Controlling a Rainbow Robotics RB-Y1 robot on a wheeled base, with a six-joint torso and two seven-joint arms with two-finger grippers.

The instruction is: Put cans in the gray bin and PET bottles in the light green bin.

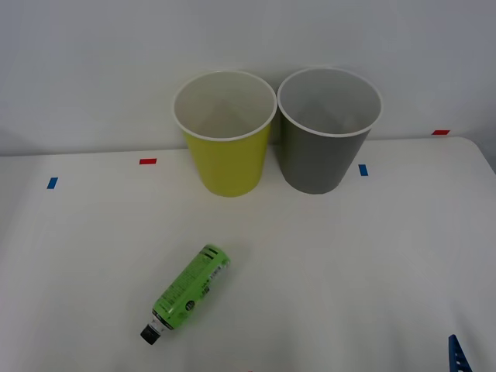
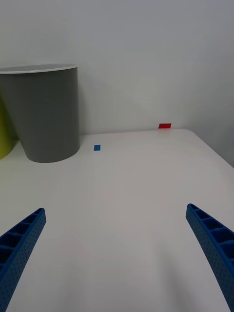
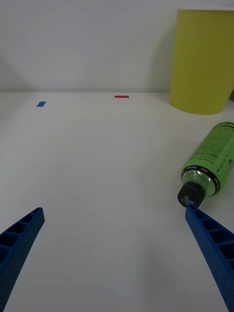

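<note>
Front view shows the green-labelled PET bottle (image 1: 189,291) lying on its side on the white table (image 1: 349,256), cap toward the robot, well short of the light green bin (image 1: 226,143) and gray bin (image 1: 328,139) standing side by side at the wall. Both grippers, left (image 3: 114,253) and right (image 2: 114,253), are spread wide and hold nothing. Being round, the bottle could roll away if a finger nudges it off-centre.

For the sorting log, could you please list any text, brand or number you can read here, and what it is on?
Bottle label: black and white print, too small and blurred to read.
Green bin: no text.
Gray bin: no text.
Red and blue tape marks on the table: plain, no writing.
</note>
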